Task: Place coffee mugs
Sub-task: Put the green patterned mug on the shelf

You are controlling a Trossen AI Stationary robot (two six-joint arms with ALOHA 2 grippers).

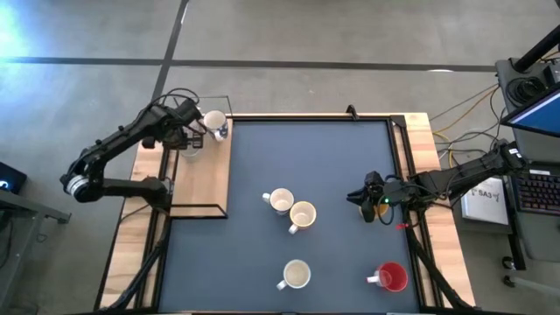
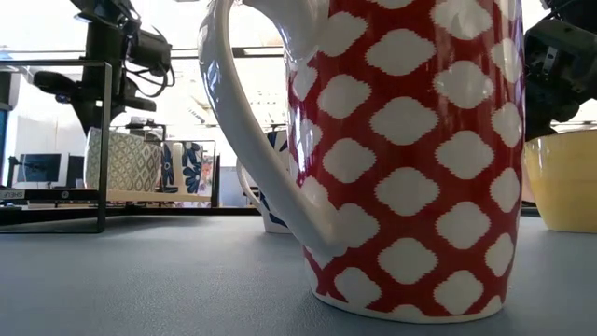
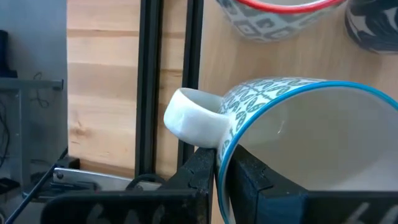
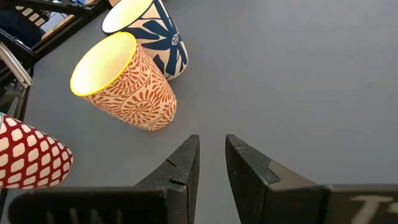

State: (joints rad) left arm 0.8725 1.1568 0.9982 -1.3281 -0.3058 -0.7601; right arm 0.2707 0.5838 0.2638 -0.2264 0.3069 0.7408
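My left gripper [image 1: 198, 129] is at the far left over a wooden board [image 1: 206, 179], shut on a teal-patterned, blue-rimmed mug [image 3: 298, 118] that also shows from above [image 1: 215, 122]. My right gripper [image 4: 211, 146] hovers open over the grey mat near its right edge [image 1: 366, 199], holding nothing. On the mat stand a blue-flowered mug [image 4: 152, 31], an orange-patterned mug [image 4: 127, 84], a cream mug [image 1: 296, 275] and a red-and-white mug [image 2: 410, 159]. Two more mugs, one red-rimmed [image 3: 273, 15] and one dark [image 3: 373, 25], stand on the board. My left gripper pinches the mug's rim [image 3: 231, 134] right beside the white handle [image 3: 189, 115]. One finger is inside the cup and one outside against its wall. The mug's mouth faces the wrist camera. Whether its base rests on the board is hidden.
A black wire frame [image 1: 197, 210] borders the wooden board at the mat's left. The red-and-white mug sits at the near right corner [image 1: 391, 277]. The blue-flowered and orange mugs stand close together mid-mat. Bare mat lies between them and my right gripper.
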